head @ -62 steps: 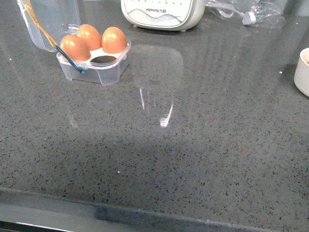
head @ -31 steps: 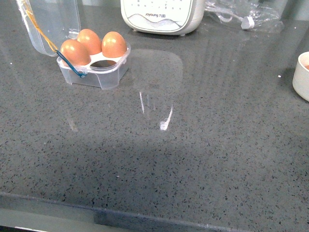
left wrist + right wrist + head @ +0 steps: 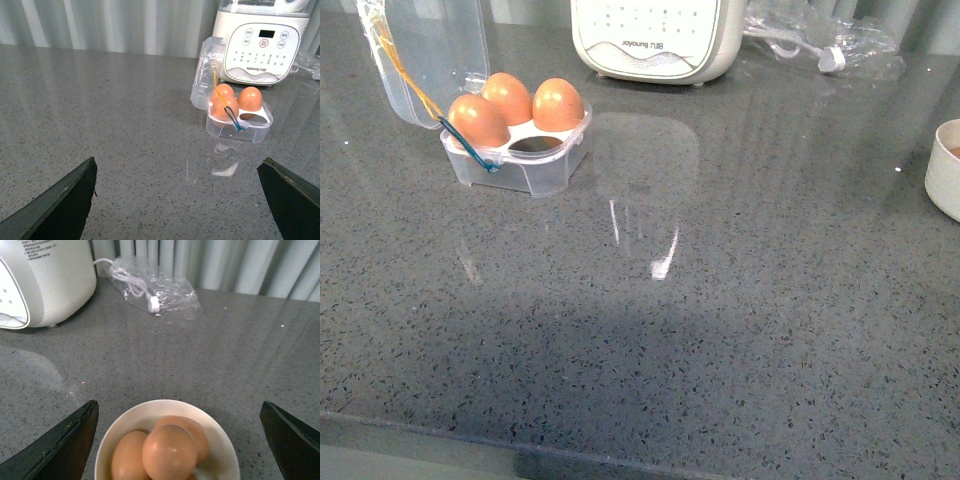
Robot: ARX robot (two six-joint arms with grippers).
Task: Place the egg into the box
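Front view gave you the whole grey counter [image 3: 720, 330] but neither arm. The box [image 3: 545, 170] sat at the far left with its clear lid [image 3: 430, 50] standing open on its left side. A yellow band [image 3: 400, 60] and a blue band [image 3: 470, 150] ran from lid to base. Three orange-brown eggs [image 3: 557, 103] sat in its cells, and the near-right cell [image 3: 532, 146] was bare. To the box's right and further back stood a cream appliance [image 3: 655, 35]. Right of that lay a clear bag [image 3: 860, 45] with a white cable [image 3: 832, 60] inside. At the right edge you got only a slice of a cream bowl [image 3: 942, 175], and almost nothing of its inside.

The right wrist view filled that gap for you. The bowl held smooth orange-brown eggs heaped together, at least three. The egg [image 3: 169, 452] on top was glossy and unmarked, and it lay against the ones beside it. The right pincer [image 3: 178, 405] had its jaws spread wide, gripping nothing, with the bowl showing between the two dark fingers.

The left wrist view showed you the left pincer [image 3: 178, 161], which the others did not. Its jaws were also wide apart and empty, over plain counter. The box lay well ahead of it, just in front of the appliance. From there you saw the same three eggs and the bare cell, but not the bowl.
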